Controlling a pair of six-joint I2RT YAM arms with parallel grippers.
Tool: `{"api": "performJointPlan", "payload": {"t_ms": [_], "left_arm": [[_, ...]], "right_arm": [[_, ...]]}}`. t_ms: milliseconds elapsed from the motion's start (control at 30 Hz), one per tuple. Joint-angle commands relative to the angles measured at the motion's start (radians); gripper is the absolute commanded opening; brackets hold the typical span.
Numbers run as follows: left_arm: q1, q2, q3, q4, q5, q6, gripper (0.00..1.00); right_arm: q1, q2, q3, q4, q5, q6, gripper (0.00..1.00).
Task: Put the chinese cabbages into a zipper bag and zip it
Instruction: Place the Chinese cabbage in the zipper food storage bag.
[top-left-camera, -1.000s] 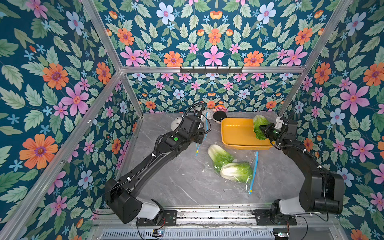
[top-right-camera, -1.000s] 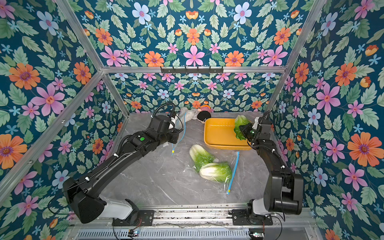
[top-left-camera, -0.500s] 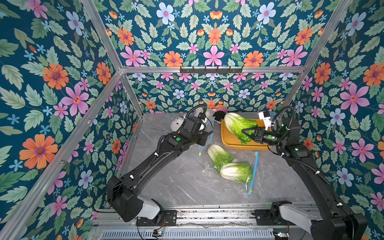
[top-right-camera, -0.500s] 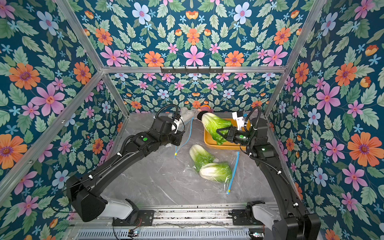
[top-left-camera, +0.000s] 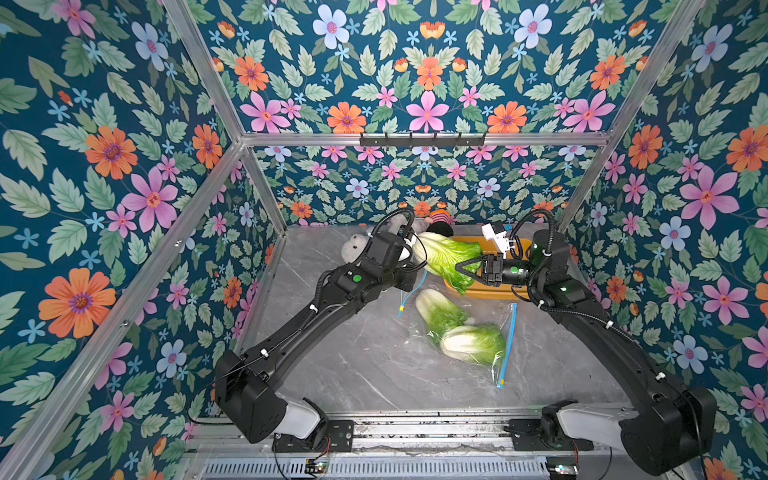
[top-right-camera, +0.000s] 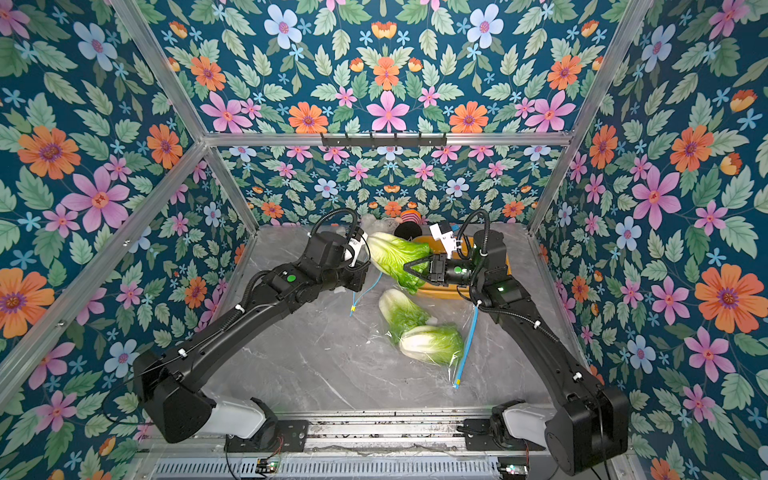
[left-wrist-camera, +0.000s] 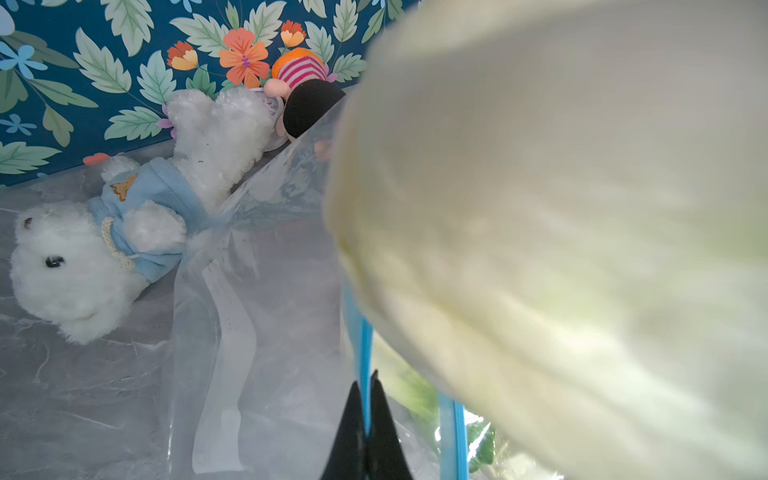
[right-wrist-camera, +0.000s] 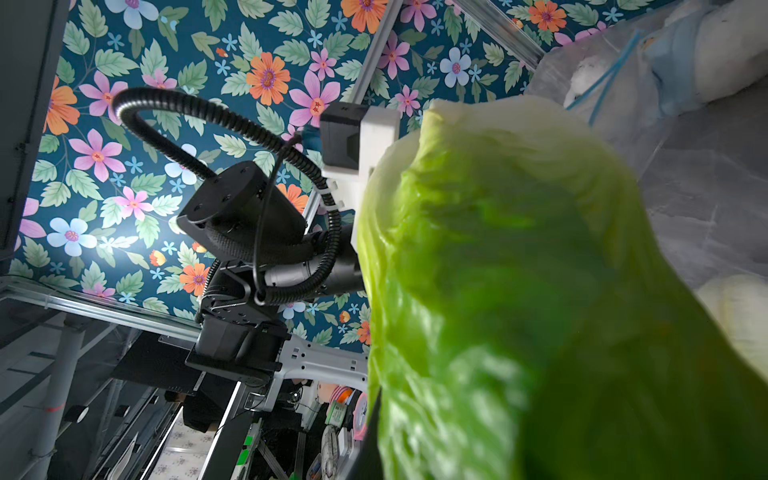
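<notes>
My right gripper (top-left-camera: 462, 268) is shut on the leafy end of one chinese cabbage (top-left-camera: 446, 255), held in the air with its white base toward the left arm. That base (left-wrist-camera: 540, 208) fills the left wrist view. In the right wrist view the green leaves (right-wrist-camera: 519, 291) hide the jaws. My left gripper (left-wrist-camera: 365, 386) is shut on the blue zipper strip (left-wrist-camera: 365, 340) of the clear zipper bag (top-left-camera: 496, 318), lifting that edge. Two more cabbages (top-left-camera: 440, 311) (top-left-camera: 473, 345) lie in another zipper bag on the table.
A yellow tray (top-left-camera: 490, 292) sits under the right wrist, at the back right. A white plush dog (left-wrist-camera: 75, 266) and a doll with a striped hat (left-wrist-camera: 299, 70) lie along the back wall. The other bag's blue strip (top-left-camera: 509, 340) runs beside the nearer cabbage.
The right arm has lifted the cabbage off the tray and carried it left, up to the left gripper. The left gripper has stayed shut on the zipper strip, shifting only slightly.
</notes>
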Motion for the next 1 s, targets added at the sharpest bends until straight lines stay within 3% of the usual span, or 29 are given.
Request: {"api": "performJointPlan", "payload": {"t_ms": [0,433,600,767,967], "left_arm": [[0.0,-0.011,0.011,0.026,0.008,-0.01,0.0],[-0.001,-0.001,0.075,-0.002,-0.045,-0.029,0.0],[0.0,0.005,0.088,-0.014,-0.066,-0.013,0.0],[-0.004,0.032,0.115,-0.022,0.014,0.034,0.0],[-0.018,0.046,0.122,-0.037,0.047,0.057,0.0]], "right_arm": [[0.003,0.018,-0.013,0.072,0.001,0.016,0.0],[0.005,-0.014,-0.015,-0.193,0.057,-0.143,0.0],[0.008,-0.032,0.055,-0.424,0.127,-0.274,0.0],[0.062,-0.007,0.151,-0.531,0.134,-0.345,0.0],[0.066,0.006,0.195,-0.517,0.154,-0.307,0.0]]}}
